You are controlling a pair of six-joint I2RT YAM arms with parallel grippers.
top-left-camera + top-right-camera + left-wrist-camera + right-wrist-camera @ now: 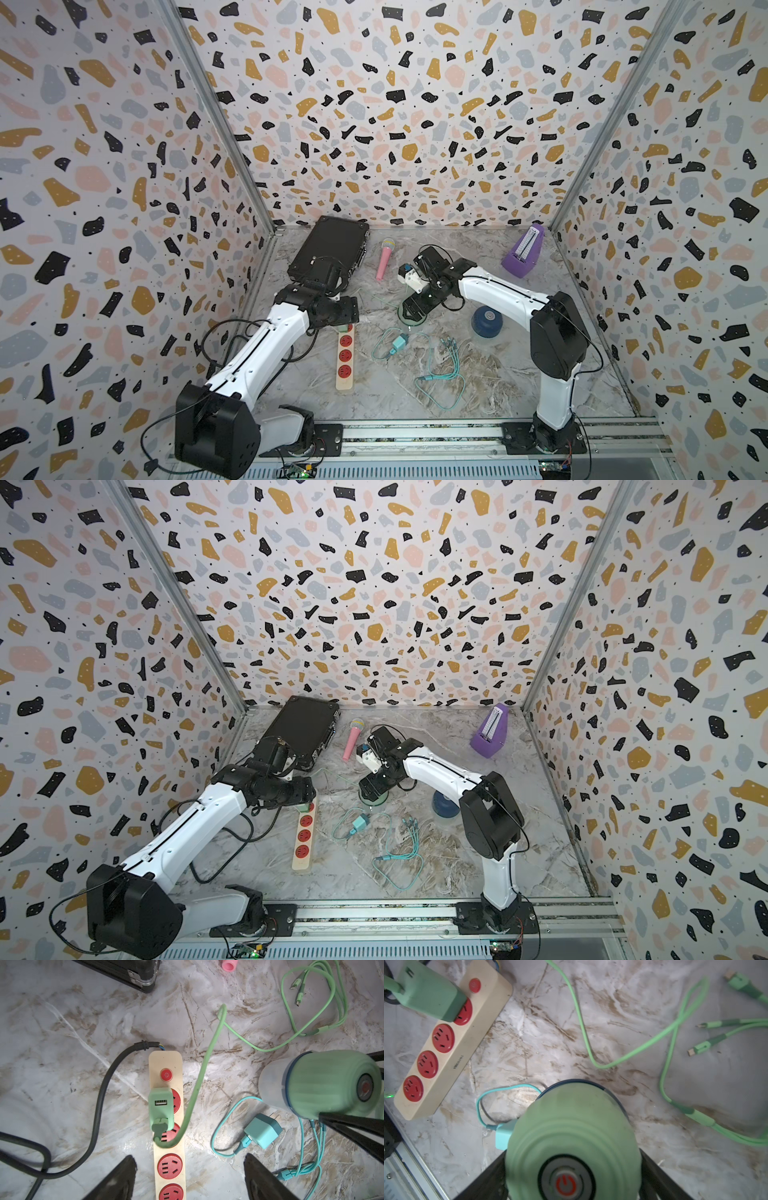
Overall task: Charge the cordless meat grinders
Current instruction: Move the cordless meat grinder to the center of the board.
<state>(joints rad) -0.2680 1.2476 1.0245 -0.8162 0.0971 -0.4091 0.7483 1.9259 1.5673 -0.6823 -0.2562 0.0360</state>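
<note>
- Standing near the middle of the tabletop (519, 374), the mint green grinder (571, 1126) is upright on its clear cup, with the button upward.
- The right gripper (571, 1172) is placed over it from above, one finger on each side of the dome. I judge this is to steady or turn it for a plug. Whether the fingers press on it or only enclose it, I cannot tell.
- The left gripper (190, 1159) hangs released and empty above the power strip (176, 1064), which lies left of the middle and runs toward the front edge. Probably it is free to fetch a plug.
- The green adapter (161, 1105) sits in the socket next to the switch. Its green cable (199, 1076) leads away across the tabletop to free plugs (699, 1047), which lie loose and are not connected.
- The navy blue grinder (486, 321) waits between the middle and the right edge, untouched. The teal adapter (262, 1131) lies unplugged just beside the mint one.
- No charging port shows on either grinder. In both top views the gripper covers almost all of the mint one, and in a top view the right arm (440, 771) hides part of the navy one.
</note>
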